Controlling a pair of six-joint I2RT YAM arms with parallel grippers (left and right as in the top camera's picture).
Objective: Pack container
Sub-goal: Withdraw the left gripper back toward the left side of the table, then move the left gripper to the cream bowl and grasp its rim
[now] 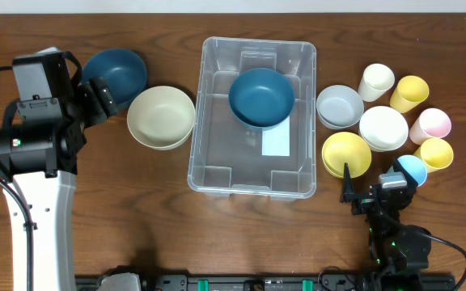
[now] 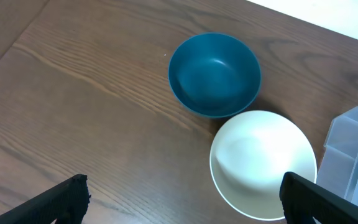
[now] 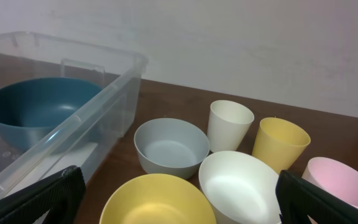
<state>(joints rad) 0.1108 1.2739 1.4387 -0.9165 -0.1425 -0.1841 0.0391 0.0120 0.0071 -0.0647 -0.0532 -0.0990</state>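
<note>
Brown wooden table (image 1: 136,202) carried the container (image 1: 203,153), 1 blue bowl (image 1: 260,97) inside. Left of it sat a cream bowl (image 1: 161,117); right, a grey bowl (image 1: 339,106) and cups (image 1: 376,81). Both the left gripper (image 2: 182,190) and right gripper (image 3: 179,186) stood wide, empty.

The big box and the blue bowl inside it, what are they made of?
The container looks like clear, shiny plastic: the table shows through its walls. The blue bowl inside looks like smooth, matte plastic with a soft sheen, though the pictures cannot rule out another material.
</note>
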